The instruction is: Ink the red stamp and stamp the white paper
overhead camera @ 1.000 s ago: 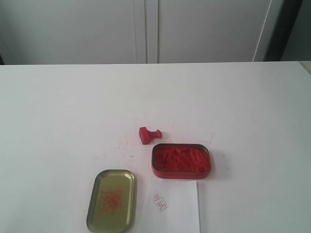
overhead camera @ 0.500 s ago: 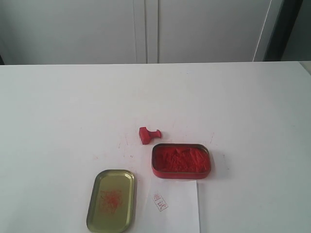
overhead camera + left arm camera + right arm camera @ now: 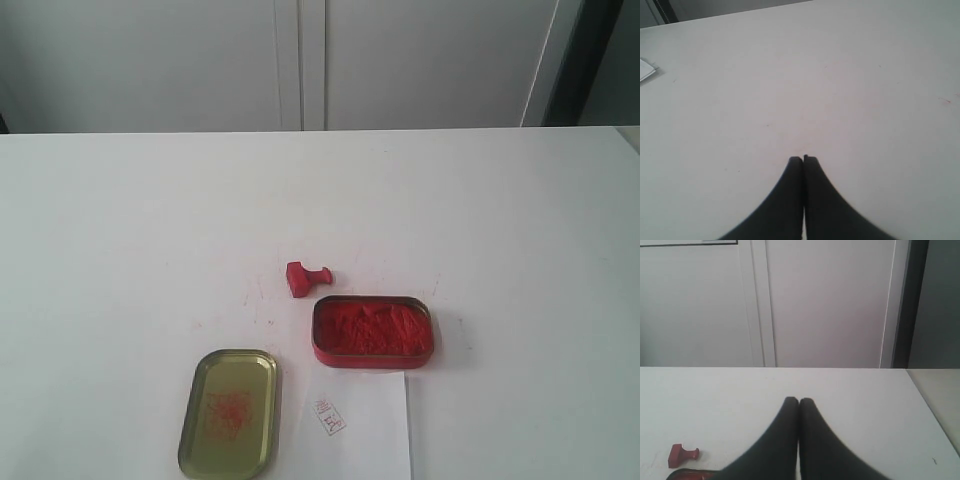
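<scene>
The red stamp [image 3: 305, 278] lies on its side on the white table, just behind the open red ink tin [image 3: 372, 331]; it also shows in the right wrist view as the red stamp [image 3: 682, 454]. The white paper [image 3: 360, 425] lies in front of the tin and bears a small red imprint [image 3: 330, 417]. Neither arm appears in the exterior view. My left gripper [image 3: 803, 159] is shut over bare tabletop with nothing in it. My right gripper [image 3: 799, 400] is shut and empty, away from the stamp.
A gold lid [image 3: 230, 413] with red smears lies left of the paper. White cabinet doors [image 3: 300, 60] stand behind the table's far edge. In the left wrist view a corner of a white sheet [image 3: 646, 69] lies far from the fingers.
</scene>
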Tool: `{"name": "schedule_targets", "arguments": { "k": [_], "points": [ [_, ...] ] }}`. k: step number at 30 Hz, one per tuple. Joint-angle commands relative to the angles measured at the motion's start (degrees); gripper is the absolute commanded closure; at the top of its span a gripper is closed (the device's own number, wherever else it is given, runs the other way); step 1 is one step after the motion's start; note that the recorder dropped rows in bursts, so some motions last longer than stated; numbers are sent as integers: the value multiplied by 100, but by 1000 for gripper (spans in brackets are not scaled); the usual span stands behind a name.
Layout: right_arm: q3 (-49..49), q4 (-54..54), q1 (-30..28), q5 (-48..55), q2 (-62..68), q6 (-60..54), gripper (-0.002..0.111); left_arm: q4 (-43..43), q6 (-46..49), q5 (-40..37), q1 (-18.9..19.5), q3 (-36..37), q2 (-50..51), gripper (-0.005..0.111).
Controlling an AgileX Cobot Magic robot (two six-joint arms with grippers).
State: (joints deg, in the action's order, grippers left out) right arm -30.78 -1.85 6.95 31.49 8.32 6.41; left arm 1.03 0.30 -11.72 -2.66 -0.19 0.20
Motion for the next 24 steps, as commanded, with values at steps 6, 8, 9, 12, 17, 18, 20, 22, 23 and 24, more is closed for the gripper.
{"name": "schedule_targets", "arguments": {
  "k": [6, 8, 9, 12, 17, 18, 20, 22, 23, 24],
  "points": [
    [37, -70, -8, -35, -495, -11, 108, -7, 16, 11, 20, 19, -20, 107],
    [184, -70, -8, -150, -627, -11, 108, -7, 16, 11, 20, 19, -20, 107],
    [375, -70, -8, -174, -744, -11, 108, -7, 16, 11, 20, 19, -20, 107],
    [735, -70, -8, -174, -832, -11, 108, -7, 16, 11, 20, 19, -20, 107],
    [1591, -70, -8, -177, -832, -11, 108, -7, 16, 11, 20, 19, -20, 107],
    [1658, -70, -8, -177, -832, -11, 108, -7, 16, 11, 20, 19, -20, 107],
    [1804, -70, -8, -166, -832, -11, 108, -7, 16, 11, 20, 19, -20, 107],
    [1907, -70, -8, -189, -832, -11, 108, -7, 16, 11, 20, 19, -20, 107],
    [1974, -70, -8, -204, -832, -11, 108, -7, 16, 11, 20, 19, -20, 107],
    [2003, -70, -8, -226, -832, -11, 108, -7, 16, 11, 20, 19, -20, 107]
  ]
}}
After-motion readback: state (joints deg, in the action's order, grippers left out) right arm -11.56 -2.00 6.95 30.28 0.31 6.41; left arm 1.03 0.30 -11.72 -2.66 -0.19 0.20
